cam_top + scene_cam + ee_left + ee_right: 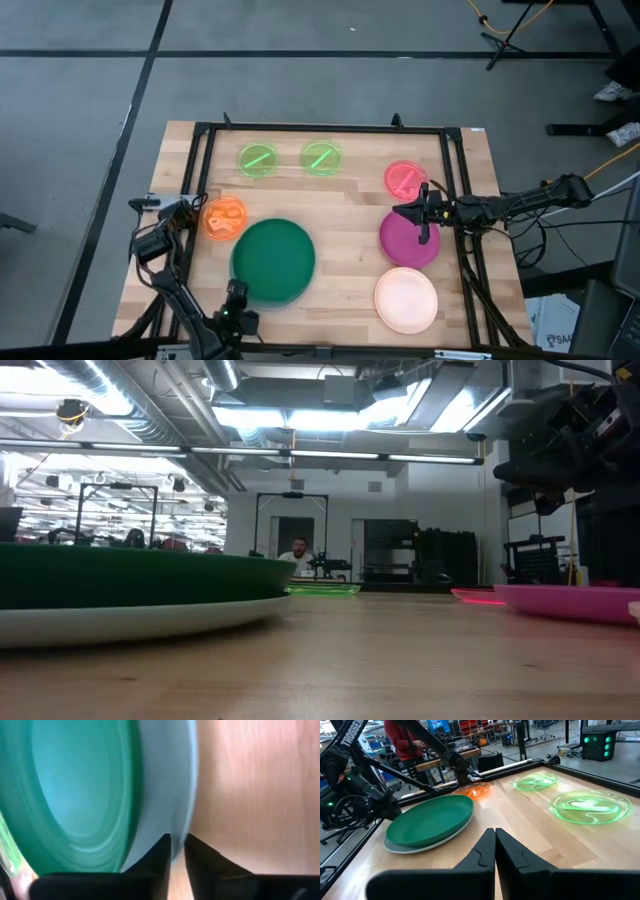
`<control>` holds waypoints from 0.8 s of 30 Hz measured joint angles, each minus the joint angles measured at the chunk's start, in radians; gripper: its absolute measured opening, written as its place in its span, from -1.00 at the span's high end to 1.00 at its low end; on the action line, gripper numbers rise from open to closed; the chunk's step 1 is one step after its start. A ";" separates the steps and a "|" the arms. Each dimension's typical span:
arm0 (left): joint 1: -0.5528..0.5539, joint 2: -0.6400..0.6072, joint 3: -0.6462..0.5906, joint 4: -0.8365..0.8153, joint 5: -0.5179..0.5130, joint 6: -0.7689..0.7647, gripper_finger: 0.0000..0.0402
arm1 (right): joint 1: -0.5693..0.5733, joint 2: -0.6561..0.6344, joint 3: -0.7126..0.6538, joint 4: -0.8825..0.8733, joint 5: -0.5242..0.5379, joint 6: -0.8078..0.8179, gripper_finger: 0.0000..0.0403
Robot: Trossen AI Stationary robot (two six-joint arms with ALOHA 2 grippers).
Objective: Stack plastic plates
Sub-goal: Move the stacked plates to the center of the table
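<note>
Dark green plate (273, 261) resting on the light blue plate (422, 846) at the tabletop's (345, 205) near-left side. Left pincer (177, 852), fingers narrowly parted, straddles the light blue rim. Right pincer (494, 851), pressed together and empty, hovers above the magenta plate (408, 240).

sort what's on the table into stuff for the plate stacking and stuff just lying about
For the job: dark green plate on the light blue plate, magenta plate, cream plate, pink plate, orange plate, two neon green plates.

Lying about: nothing visible.
</note>
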 joint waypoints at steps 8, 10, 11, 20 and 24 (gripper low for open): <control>0.072 0.000 0.001 0.008 -0.060 0.143 0.96 | 0.000 0.000 0.000 0.001 0.003 0.001 1.00; 0.099 0.000 0.001 0.009 -0.075 0.185 0.97 | 0.000 0.000 0.000 0.001 0.003 0.002 1.00; 0.111 0.000 0.001 0.011 -0.078 0.208 0.98 | 0.000 0.000 0.000 0.001 0.003 0.002 1.00; 0.229 -0.001 0.002 0.084 -0.140 0.398 0.99 | 0.000 0.000 0.000 0.000 0.002 0.002 1.00; 0.284 -0.002 0.003 0.116 -0.171 0.463 0.99 | 0.000 0.000 0.000 0.000 0.002 0.002 1.00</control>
